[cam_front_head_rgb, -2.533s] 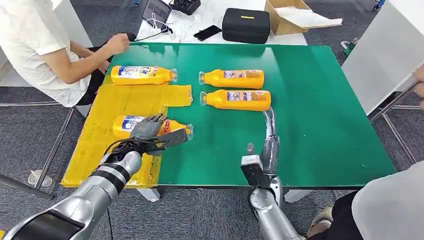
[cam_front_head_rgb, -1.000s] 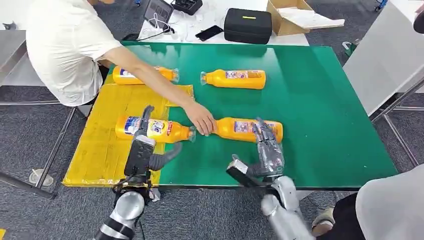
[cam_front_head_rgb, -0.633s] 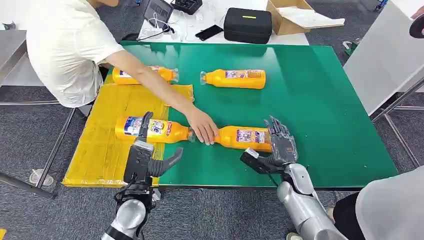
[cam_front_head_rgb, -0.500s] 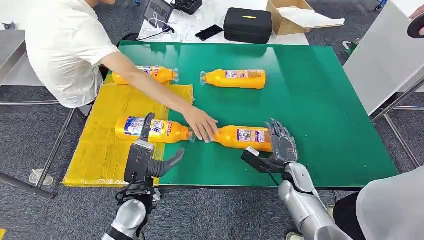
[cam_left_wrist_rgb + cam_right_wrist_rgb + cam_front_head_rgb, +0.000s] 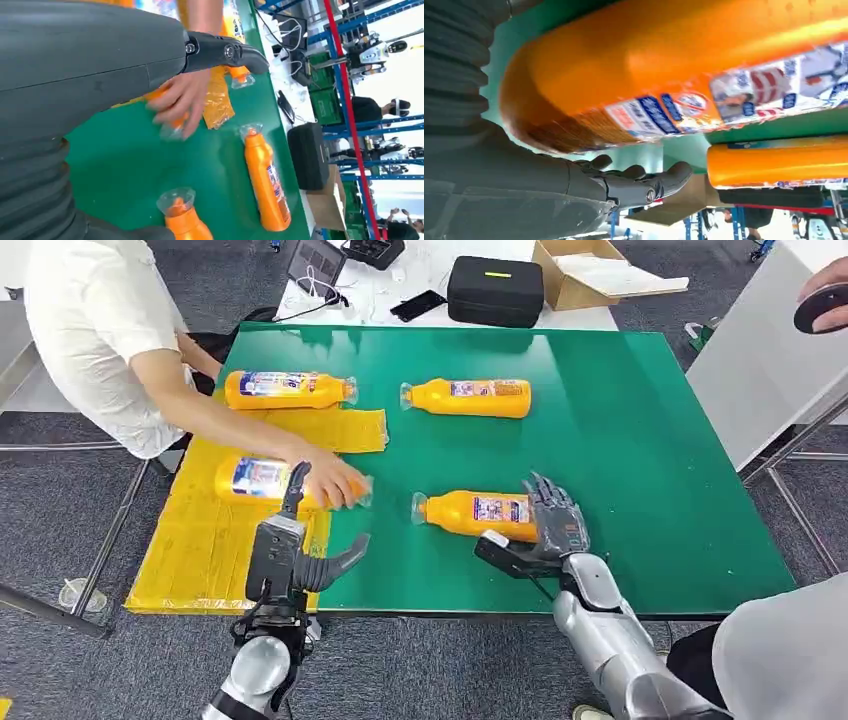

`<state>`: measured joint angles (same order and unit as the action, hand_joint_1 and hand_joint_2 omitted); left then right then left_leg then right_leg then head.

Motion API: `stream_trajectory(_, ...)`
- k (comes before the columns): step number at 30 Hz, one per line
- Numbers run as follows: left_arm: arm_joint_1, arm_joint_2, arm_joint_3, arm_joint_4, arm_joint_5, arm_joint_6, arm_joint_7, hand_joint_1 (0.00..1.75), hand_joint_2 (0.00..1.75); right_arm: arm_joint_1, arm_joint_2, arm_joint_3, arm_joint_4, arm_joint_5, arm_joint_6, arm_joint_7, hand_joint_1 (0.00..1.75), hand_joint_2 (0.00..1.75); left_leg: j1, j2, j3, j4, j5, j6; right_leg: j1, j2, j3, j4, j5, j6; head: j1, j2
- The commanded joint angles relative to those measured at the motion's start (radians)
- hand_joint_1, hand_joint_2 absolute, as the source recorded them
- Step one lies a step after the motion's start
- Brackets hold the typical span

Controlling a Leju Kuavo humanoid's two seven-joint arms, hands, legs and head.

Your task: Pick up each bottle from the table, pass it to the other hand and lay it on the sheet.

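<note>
Right robot hand (image 5: 556,525) at base end of near bottle (image 5: 470,513), fingers spread beside it, thumb below; grip not closed, released. Bottle lies on green surface (image 5: 640,460), cap toward left. Left robot hand (image 5: 290,545) empty, fingers apart, near front edge by yellow sheet (image 5: 215,530). Person's hand (image 5: 335,483) on bottle on sheet (image 5: 255,478). Third bottle (image 5: 285,389) at sheet's far edge, fourth bottle (image 5: 468,397) on surface beyond.

A lab: blue racking (image 5: 350,65), cabled tablet (image 5: 312,260), equipment case (image 5: 492,288).
</note>
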<state>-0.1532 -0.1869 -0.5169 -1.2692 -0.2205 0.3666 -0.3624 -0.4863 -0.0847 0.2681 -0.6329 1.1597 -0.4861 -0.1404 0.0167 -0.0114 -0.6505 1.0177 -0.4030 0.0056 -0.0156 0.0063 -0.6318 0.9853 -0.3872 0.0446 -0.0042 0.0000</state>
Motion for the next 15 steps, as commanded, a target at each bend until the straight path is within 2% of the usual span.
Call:
stream_trajectory(1,-0.044,0.013,-0.002,0.038,0.004,-0.005,0.004,0.0,1.75,-0.079,-0.001,0.059,0.127,0.008,0.023,0.011,0.0,1.75,0.0,0.002,0.004,0.0,-0.002,0.001,0.0,0.001,0.004,0.0,-0.001,-0.002,0.0,0.0)
stream_trajectory(7,-0.049,0.01,-0.003,0.046,0.007,-0.006,0.004,0.0,1.75,-0.103,0.004,0.073,0.161,0.022,0.066,0.036,0.0,1.75,0.0,0.002,0.005,0.0,-0.002,0.0,0.0,0.0,0.004,0.0,-0.001,-0.002,0.0,0.0)
stream_trajectory(12,-0.059,0.002,-0.007,0.063,0.018,-0.009,0.008,0.0,1.75,-0.161,0.001,0.113,0.237,0.06,0.231,0.138,0.0,1.75,0.0,0.003,0.006,0.0,-0.002,0.001,0.0,0.0,0.005,0.0,-0.001,-0.002,0.0,0.0)
stream_trajectory(14,-0.062,0.0,-0.008,0.066,0.021,-0.01,0.008,0.0,1.75,-0.174,0.0,0.118,0.248,0.059,0.267,0.139,0.0,1.75,0.0,0.002,0.005,0.0,0.0,0.0,0.0,-0.001,0.004,0.0,0.0,-0.001,0.0,0.0)
stream_trajectory(15,-0.062,-0.001,-0.009,0.066,0.022,-0.01,0.008,0.0,1.75,-0.177,0.0,0.119,0.251,0.059,0.278,0.139,0.42,1.75,0.0,0.001,0.005,0.0,0.0,0.0,0.0,-0.001,0.004,-0.001,0.0,-0.001,0.0,0.0)
